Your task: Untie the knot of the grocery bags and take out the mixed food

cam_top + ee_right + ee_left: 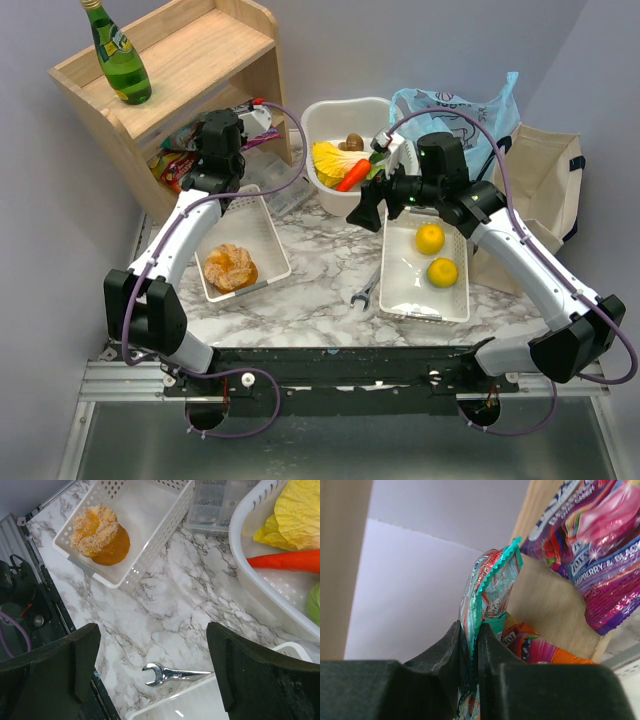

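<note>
The left fingers (451, 647) are pinched narrow on the crimped edge of a teal-and-red snack packet (490, 587) inside the wooden shelf (205, 50), with a purple packet (600, 550) just beside it. The right fingers (55, 662) stand wide with nothing between them, hovering over the marble surface (170, 615) above a wrench (172, 673). The light-blue grocery bag (445, 103) sits crumpled behind the right arm, next to the beige tote (545, 170) (its knot cannot be made out). The food lies apart from it: bread (231, 267) in the left tray (262, 230), two yellow fruits (430, 238) in the right tray (410, 290), and leafy cabbage (328, 158), carrot (354, 175) and mushroom (353, 142) in the white basket (335, 105).
</note>
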Motion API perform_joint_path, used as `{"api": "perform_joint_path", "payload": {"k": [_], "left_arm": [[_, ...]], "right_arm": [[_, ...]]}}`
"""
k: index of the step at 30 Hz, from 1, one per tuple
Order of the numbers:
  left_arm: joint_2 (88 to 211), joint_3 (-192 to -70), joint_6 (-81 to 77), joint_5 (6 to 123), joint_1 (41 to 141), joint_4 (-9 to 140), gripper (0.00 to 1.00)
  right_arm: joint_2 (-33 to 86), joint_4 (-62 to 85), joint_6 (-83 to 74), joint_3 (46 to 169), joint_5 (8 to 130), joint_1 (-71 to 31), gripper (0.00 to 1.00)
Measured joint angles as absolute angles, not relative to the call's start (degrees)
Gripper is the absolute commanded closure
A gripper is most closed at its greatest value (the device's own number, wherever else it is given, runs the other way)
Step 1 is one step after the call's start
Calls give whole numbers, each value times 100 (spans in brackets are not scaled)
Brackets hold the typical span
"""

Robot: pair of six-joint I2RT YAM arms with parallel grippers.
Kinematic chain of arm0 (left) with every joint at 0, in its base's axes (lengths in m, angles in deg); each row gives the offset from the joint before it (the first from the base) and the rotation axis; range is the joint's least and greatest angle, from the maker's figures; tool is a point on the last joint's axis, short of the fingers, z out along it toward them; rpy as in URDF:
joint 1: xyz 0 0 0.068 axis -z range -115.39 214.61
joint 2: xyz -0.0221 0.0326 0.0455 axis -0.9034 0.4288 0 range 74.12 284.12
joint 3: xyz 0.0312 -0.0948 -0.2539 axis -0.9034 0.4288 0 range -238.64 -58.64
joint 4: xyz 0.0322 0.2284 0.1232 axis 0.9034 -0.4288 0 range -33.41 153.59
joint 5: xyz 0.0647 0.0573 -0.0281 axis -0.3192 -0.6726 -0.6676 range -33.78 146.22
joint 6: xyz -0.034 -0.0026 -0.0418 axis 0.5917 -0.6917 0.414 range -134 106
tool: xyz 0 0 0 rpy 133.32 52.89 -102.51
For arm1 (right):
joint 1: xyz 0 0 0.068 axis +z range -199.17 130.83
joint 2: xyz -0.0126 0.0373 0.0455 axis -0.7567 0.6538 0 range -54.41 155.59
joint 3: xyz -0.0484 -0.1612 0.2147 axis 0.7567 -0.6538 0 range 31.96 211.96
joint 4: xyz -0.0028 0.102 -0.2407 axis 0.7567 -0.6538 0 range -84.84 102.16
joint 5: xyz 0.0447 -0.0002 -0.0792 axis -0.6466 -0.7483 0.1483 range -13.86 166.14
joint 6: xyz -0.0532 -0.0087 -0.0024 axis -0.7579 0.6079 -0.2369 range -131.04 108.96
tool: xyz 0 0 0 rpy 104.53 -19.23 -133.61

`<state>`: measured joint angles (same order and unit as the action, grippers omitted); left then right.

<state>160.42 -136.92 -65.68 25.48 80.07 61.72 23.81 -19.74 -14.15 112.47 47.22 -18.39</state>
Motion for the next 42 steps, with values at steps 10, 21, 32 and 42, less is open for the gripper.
{"api": "perform_joint_path", "payload": {"k": [10, 21, 32, 42], "left_arm": [[16169, -14156, -5877, 3153, 7625, 4902, 29], [16166, -14897, -5453, 3879, 7623, 3385, 1], [16048, -15948, -5027, 4572, 7715, 2122, 1], [15863, -17117, -4336, 5774, 8348, 861, 1]], "right_arm": [[2381, -2053, -1457, 11247, 4691, -1839, 6], [2381, -2051, -1457, 11247, 4673, -1839, 5], [2433, -2048, -1453, 11247, 4647, -1839, 5], [2466, -2044, -1448, 11359, 4842, -1928, 4]]}}
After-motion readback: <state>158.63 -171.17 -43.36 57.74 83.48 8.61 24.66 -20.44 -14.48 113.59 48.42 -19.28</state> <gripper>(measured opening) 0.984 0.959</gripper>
